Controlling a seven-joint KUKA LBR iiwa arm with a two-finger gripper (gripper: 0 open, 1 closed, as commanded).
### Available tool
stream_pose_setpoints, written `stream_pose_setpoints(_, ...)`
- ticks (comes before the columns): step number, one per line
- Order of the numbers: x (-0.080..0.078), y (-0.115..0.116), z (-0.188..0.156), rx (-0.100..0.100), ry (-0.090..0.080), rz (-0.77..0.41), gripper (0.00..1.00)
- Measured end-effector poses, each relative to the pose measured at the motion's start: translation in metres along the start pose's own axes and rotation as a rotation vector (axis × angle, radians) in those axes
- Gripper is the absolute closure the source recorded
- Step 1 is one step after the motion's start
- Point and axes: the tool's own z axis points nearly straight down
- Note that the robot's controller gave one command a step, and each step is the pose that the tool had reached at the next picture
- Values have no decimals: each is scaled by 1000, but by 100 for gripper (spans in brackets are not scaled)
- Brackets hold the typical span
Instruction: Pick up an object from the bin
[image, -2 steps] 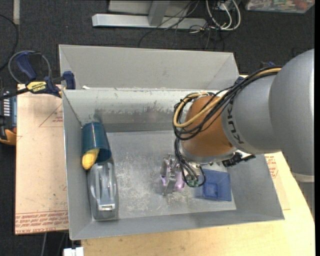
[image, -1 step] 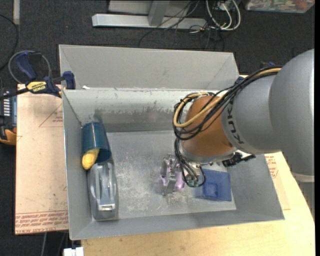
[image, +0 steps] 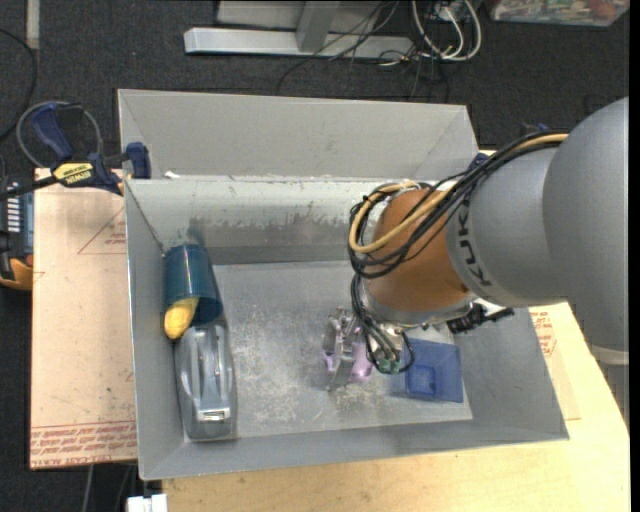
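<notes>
Purple lump (image: 358, 368) sits at the tool (image: 346, 354) on the scuffed metal bin (image: 270, 340), tool opening unclear.

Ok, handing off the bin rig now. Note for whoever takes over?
Pincer: low over the floor of the grey metal bin, right of centre; no grasp confirmed.
Small purple object at its tip; flat blue plastic block just right of it.
Teal cylinder with yellow end and clear plastic piece along left wall, apart from it.
Done: arm in bin. Left: grasp, lift out.
</notes>
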Motion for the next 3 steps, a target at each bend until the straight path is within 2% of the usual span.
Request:
stream_pose_setpoints(1,0,0,-29,-1,-1,0,100)
stream_pose_setpoints(3,-1,1,-48,-1,-3,1,100)
